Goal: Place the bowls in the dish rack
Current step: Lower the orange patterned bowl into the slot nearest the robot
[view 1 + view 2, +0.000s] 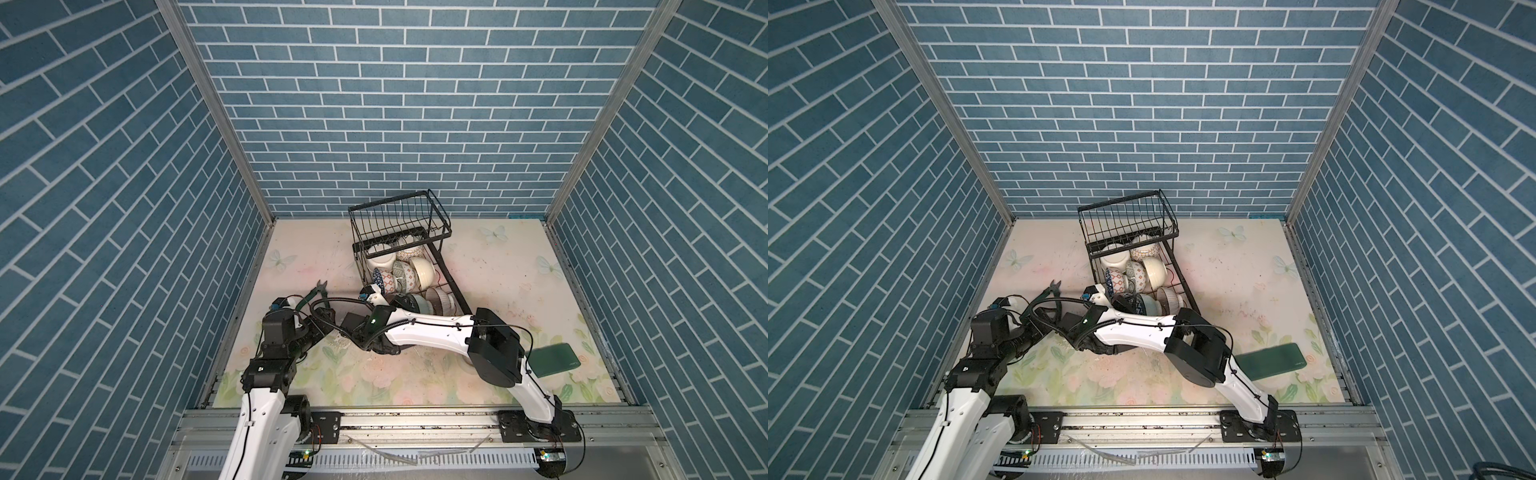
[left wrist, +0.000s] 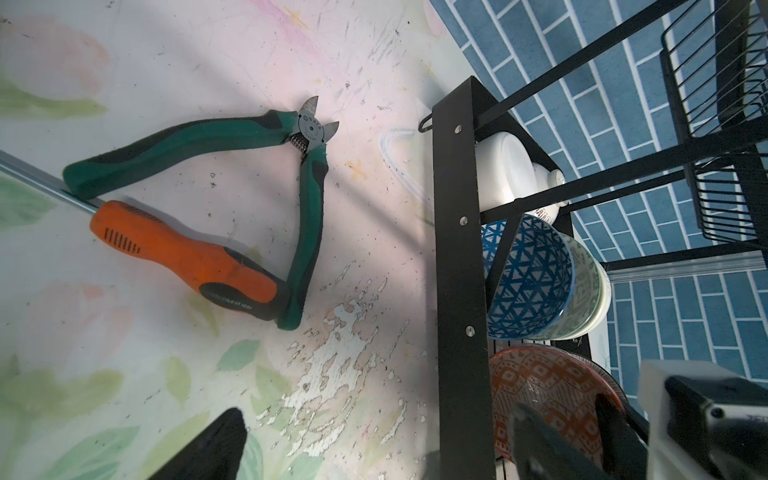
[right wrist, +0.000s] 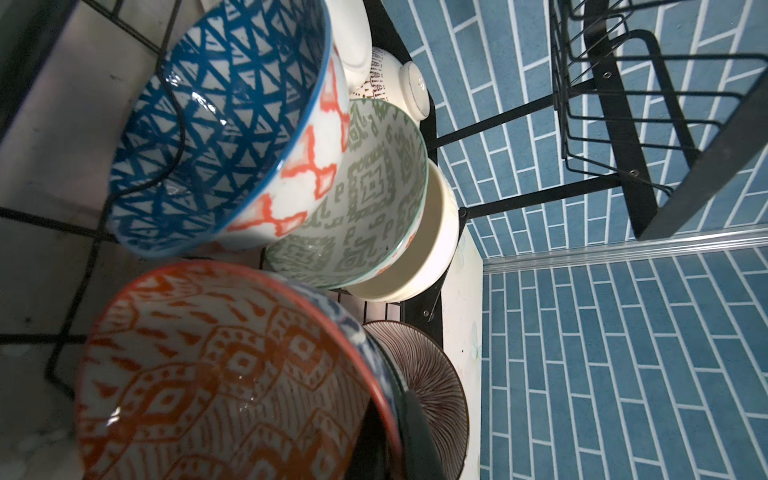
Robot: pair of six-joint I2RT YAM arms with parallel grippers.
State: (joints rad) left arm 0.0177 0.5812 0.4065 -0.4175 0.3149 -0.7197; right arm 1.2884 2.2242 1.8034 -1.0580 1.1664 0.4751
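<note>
One rack (image 2: 457, 249). About nine bowls (image 3: 232, 137); they overlap, so the count is not exact, and seven show in the right wrist view. On the counter (image 1: 498, 270): one pair of cutters (image 2: 307, 129), one screwdriver (image 2: 187, 257), one green slab (image 1: 550, 359).

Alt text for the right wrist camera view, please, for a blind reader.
An orange-patterned bowl fills the foreground, its rim pinched by the right gripper, over the wires of the dish rack. Behind it a blue-lattice bowl, a green-patterned bowl and a cream bowl stand nested on edge; a brown-striped bowl sits alongside.
</note>
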